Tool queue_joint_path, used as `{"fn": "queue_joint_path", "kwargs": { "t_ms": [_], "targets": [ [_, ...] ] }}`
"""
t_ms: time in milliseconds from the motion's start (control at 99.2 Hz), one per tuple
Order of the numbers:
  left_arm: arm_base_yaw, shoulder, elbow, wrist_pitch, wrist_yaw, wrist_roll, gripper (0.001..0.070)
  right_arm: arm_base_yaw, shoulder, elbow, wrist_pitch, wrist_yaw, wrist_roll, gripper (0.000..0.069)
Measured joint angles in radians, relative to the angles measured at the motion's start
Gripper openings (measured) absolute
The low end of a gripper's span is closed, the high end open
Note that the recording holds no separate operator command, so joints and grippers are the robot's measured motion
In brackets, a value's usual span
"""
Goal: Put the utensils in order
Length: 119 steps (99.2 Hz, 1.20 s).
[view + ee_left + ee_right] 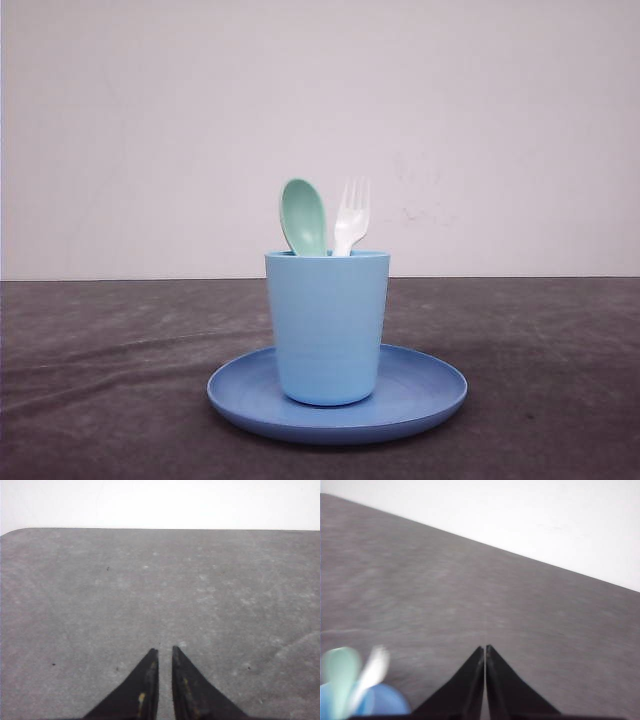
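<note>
Plainly, most of this job looks finished to me. The dark grey table [90,400] stretches wide under everything, bare cloth in front of both my wrists. Near its middle sits the round blue plate [430,385], flat on the cloth, and the light blue cup [327,325] stands upright on the plate, a little left of the plate's centre.

Both utensils are already in that cup. The mint-green spoon [303,216] rises bowl-up at the left of the rim, and the white fork [351,217] stands tines-up just to its right, the two heads close together, with a clear gap between them. Their handles are hidden inside the cup, so I cannot say how they rest at the bottom.

My left claw [164,651] hangs over bare table with its tips drawn almost together, a thin slit between them, nothing held. My right claw [485,648] has its tips pressed together, also holding nothing; in that blurred wrist view the spoon [340,675], the fork [372,670] and the cup's rim [385,702] show just beside my fingers, so I judge the right arm to be close to the cup.

As I read it, the sorting is done: nothing lies loose on the table. What may be left is only to draw my arms clear.
</note>
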Motion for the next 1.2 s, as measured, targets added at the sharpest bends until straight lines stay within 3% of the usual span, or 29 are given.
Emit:
{"fn": "queue_joint_path", "kwargs": {
  "t_ms": [101, 232, 424, 555, 887, 1109, 1200],
  "targets": [
    [0.000, 0.000, 0.000, 0.000, 0.000, 0.000, 0.0023, -0.122, -0.001, -0.005, 0.023, -0.036, -0.007, 0.0004],
    [0.000, 0.000, 0.000, 0.000, 0.000, 0.000, 0.0023, -0.296, -0.031, -0.062, 0.111, -0.159, -0.035, 0.0004],
    [0.000, 0.000, 0.000, 0.000, 0.000, 0.000, 0.0023, -0.521, -0.104, -0.249, 0.362, -0.339, -0.068, 0.0004],
    [0.000, 0.000, 0.000, 0.000, 0.000, 0.000, 0.0023, -0.623, -0.191, -0.393, 0.416, -0.394, -0.077, 0.0004],
    [0.000, 0.000, 0.000, 0.000, 0.000, 0.000, 0.0023, -0.757, -0.489, -0.682, 0.421, -0.436, -0.080, 0.0004],
    [0.000, 0.000, 0.000, 0.000, 0.000, 0.000, 0.0023, -0.785, -0.641, -0.810, 0.417, -0.474, -0.080, 0.0004],
    [0.000, 0.000, 0.000, 0.000, 0.000, 0.000, 0.0023, -0.800, -0.678, -0.815, 0.349, -0.474, -0.080, 0.0004]
  ]
}}
